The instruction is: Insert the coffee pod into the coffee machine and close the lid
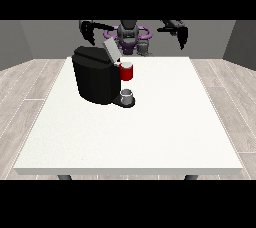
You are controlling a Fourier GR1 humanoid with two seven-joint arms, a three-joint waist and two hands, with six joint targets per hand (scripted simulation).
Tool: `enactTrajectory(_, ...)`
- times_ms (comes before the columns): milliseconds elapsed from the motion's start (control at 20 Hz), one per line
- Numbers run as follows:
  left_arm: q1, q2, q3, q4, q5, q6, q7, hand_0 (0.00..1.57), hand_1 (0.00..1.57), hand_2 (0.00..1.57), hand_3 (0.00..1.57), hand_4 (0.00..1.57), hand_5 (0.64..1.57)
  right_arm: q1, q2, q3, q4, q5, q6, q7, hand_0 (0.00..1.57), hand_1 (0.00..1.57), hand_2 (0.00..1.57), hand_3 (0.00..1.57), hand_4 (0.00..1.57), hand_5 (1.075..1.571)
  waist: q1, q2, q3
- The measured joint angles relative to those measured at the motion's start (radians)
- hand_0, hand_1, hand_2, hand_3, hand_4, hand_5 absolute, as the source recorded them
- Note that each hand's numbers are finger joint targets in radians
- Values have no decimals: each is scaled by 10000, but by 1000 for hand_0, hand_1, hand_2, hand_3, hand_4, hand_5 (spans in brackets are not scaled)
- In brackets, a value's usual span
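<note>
We see a boxy black coffee machine (pixel 95 79) on the large white desk (pixel 150 132), its grey lid (pixel 111 49) tilted open, with a red thing at the machine (pixel 127 72) under the head. A small grey cylindrical thing (pixel 128 95) sits on the machine's drip base; we cannot tell whether it is the coffee pod. Both black hands hang raised, well apart from the desk: the hand at the view's left (pixel 90 29) and the hand at the view's right (pixel 181 34) each show fingers drooping downward, holding nothing. We judge such a pod light, rigid and smooth, best pinched across its sides near the rim.
</note>
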Motion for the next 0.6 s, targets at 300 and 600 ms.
enactTrajectory(300,539,119,-355,-1164,293,328,443,0,0,0,0,0,1571,-671,-15,-79,751,93,110,-244,0,0,0,0,0,1571,-182,461,0)
enactTrajectory(600,799,496,-323,-1648,534,349,463,0,0,0,0,0,1571,-1261,263,262,1193,550,-26,-484,0,0,0,0,0,1571,-363,833,-5)
